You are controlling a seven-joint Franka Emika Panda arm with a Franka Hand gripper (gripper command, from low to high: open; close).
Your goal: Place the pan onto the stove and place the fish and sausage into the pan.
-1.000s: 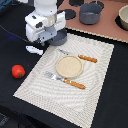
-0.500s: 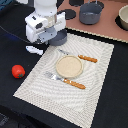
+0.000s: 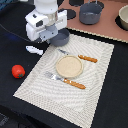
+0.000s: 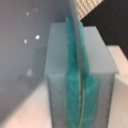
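The blue-grey pan point(image 3: 64, 38) sits at the placemat's far corner on the exterior view's left, partly hidden under my gripper point(image 3: 52, 35). In the wrist view the teal pads point(image 4: 74, 95) are pressed together on the pan's thin wall point(image 4: 73, 10), with the pan's inside point(image 4: 25, 40) beside them. The white fish point(image 3: 34, 50) lies on the black table just beside the pan. The red sausage point(image 3: 18, 71) lies further towards the front. The pinkish-brown stove point(image 3: 107, 31) is at the back, on the exterior view's right.
A larger grey pot point(image 3: 91, 13) stands on the stove, and another pot point(image 3: 123, 17) is at its right edge. The striped placemat point(image 3: 95, 95) holds a tan plate point(image 3: 69, 66), a knife point(image 3: 80, 57) and a fork point(image 3: 65, 80).
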